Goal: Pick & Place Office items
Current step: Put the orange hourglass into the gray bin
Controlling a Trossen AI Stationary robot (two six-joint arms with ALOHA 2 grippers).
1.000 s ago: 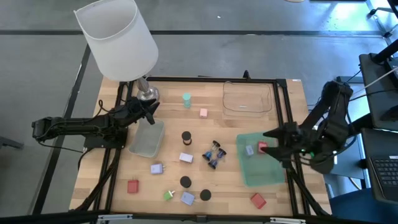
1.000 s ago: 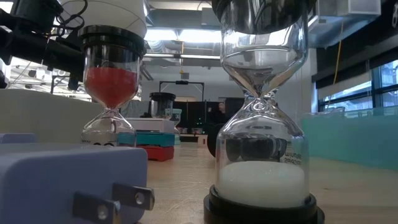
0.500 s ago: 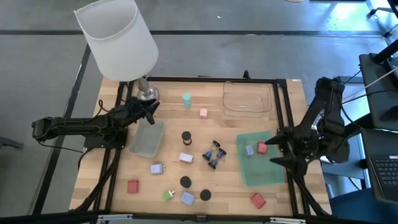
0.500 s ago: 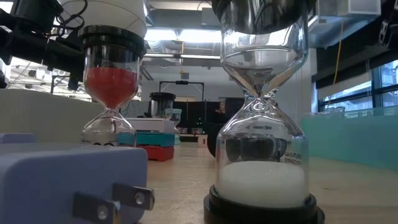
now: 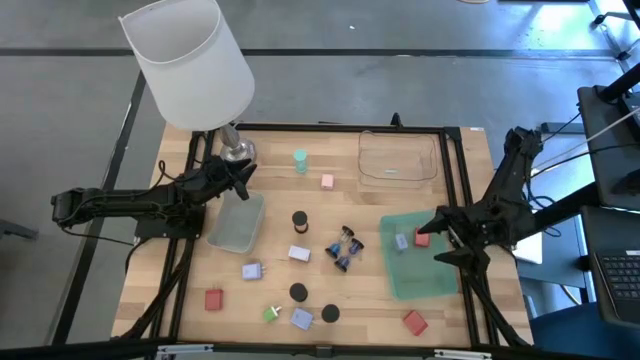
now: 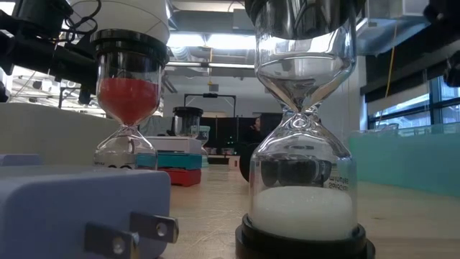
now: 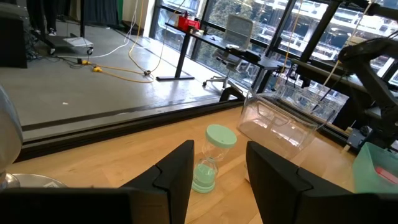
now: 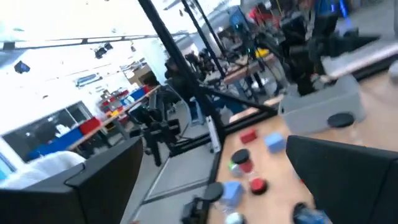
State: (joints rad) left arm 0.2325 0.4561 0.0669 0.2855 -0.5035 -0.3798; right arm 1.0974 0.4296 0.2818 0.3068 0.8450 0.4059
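Office items lie scattered on the wooden table: a teal hourglass [image 5: 300,160], a pink block [image 5: 327,181], black caps [image 5: 299,219], dark hourglasses [image 5: 345,250], lilac blocks [image 5: 252,270] and red blocks [image 5: 214,299]. A red block [image 5: 421,238] and a lilac block [image 5: 401,241] lie in the green tray [image 5: 425,275]. My right gripper [image 5: 432,240] stands open at the tray's right rim with nothing between its fingers. My left gripper [image 5: 243,172] waits by the lamp's base, fingers drawn close [image 7: 221,149] and empty.
A white-shaded lamp [image 5: 190,65] stands at the far left corner. A clear tray [image 5: 398,158] sits at the far right and a pale green tray [image 5: 237,222] left of centre. Black frame rails [image 5: 455,180] run along the table's sides. Two hourglasses [image 6: 302,144] and a lilac plug block [image 6: 79,208] stand close to the low camera.
My right gripper has sunk beside the green tray's right rim and turned to about level, its wrist rolling. It has stayed open. The red block has kept its place in the tray.
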